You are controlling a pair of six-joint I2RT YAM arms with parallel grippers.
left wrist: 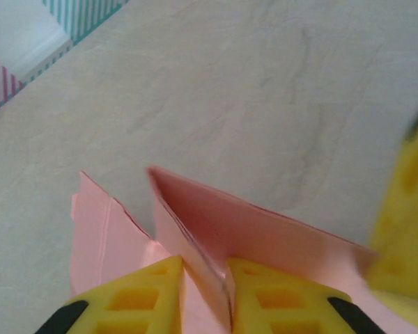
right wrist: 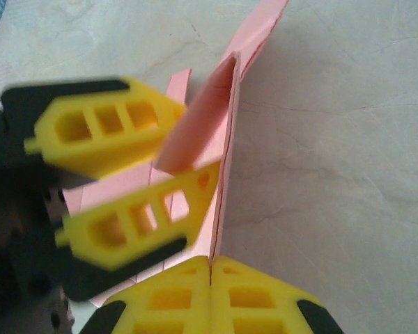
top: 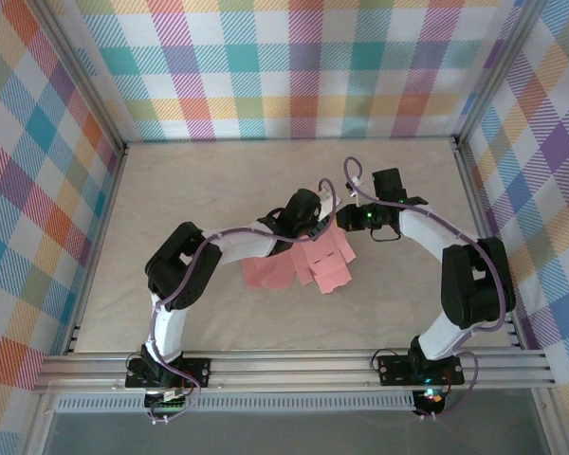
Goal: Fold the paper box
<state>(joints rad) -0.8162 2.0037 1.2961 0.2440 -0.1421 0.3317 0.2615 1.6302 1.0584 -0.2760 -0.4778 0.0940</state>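
Paper box lies on table at ctr, mostly flat, w/ flaps spread toward the near side & left. Part of it stands raised at its far-right end. Left gripper sits over that far end; right gripper is just beside it, on the right. Wrist views: a raised panel stands btwn the left gripper's fingers. Right gripper has an upright panel edge btwn its tips. The left gripper is just to the left there, a flap btwn its fingers.
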